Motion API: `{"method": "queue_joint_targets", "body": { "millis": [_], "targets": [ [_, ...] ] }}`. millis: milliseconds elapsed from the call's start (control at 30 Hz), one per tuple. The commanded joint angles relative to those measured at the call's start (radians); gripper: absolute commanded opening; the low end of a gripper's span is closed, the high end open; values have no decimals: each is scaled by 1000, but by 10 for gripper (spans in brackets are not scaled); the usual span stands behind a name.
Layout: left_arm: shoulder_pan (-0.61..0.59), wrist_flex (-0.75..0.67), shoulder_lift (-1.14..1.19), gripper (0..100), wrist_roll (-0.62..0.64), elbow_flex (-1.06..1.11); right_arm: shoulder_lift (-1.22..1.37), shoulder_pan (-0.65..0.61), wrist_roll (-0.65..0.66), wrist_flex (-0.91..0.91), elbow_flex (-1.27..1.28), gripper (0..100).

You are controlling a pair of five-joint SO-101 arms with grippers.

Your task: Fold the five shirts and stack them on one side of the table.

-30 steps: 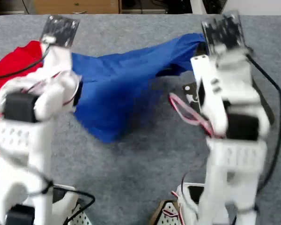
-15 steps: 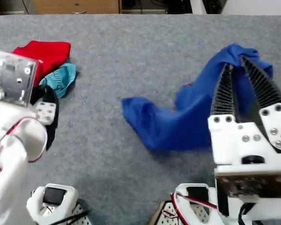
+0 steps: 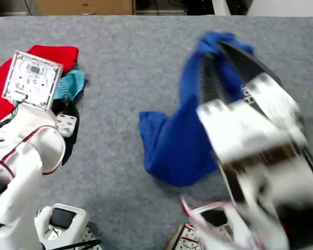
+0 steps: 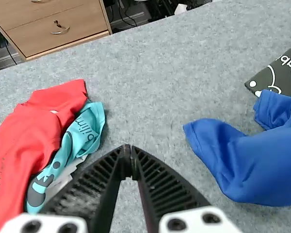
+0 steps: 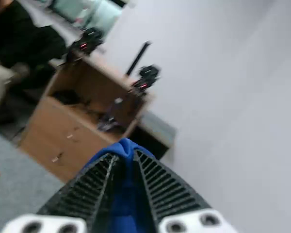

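Observation:
My right gripper (image 3: 217, 45) is shut on a bunched end of the blue shirt (image 3: 172, 148) and holds it raised; the rest hangs down and trails onto the grey table. In the right wrist view the blue cloth (image 5: 124, 148) sits pinched between the black fingers (image 5: 161, 187), with the room behind. My left gripper (image 4: 127, 156) is shut and holds nothing, hovering above bare table between the shirt pile and the blue shirt (image 4: 250, 165). A red shirt (image 3: 56, 55) and a teal shirt (image 3: 71, 85) lie crumpled together at the far left.
A dark printed item (image 4: 280, 73) lies on the table beyond the blue shirt. The left arm's white body (image 3: 26, 156) stands over the near left. A wooden drawer unit (image 4: 53, 22) stands behind the table's far edge. The grey table (image 3: 125, 62) spreads between the piles.
One second ago only the right arm held the blue shirt. The left gripper has stayed shut and barely moved; the right gripper has swung the shirt's held end up and leftward.

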Motion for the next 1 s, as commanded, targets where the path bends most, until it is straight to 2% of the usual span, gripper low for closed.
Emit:
{"method": "queue_joint_targets", "body": {
  "millis": [0, 167, 300, 367, 533, 733, 867, 967],
  "targets": [
    [-3, 9, -2, 19, 9, 32, 217, -56, 9, -103, -24, 5],
    [-3, -35, -16, 19, 8, 180, 532, -61, 14, -315, -33, 5],
    [-3, -164, -137, 19, 8, 399, 748, -21, 15, -451, -39, 5],
    [8, -239, -213, 19, 8, 545, 840, 13, 15, -473, -71, 5],
    [141, -374, -317, 19, 31, 829, 1050, 143, 15, -468, -193, 5],
    [267, -502, -237, 42, 83, 859, 1202, 288, 112, -390, -278, 5],
    [311, -560, -59, 150, 239, 786, 1230, 367, 167, -293, -294, 5],
    [362, -612, 93, 174, 313, 713, 1233, 418, 204, -230, -285, 5]
  ]
}}
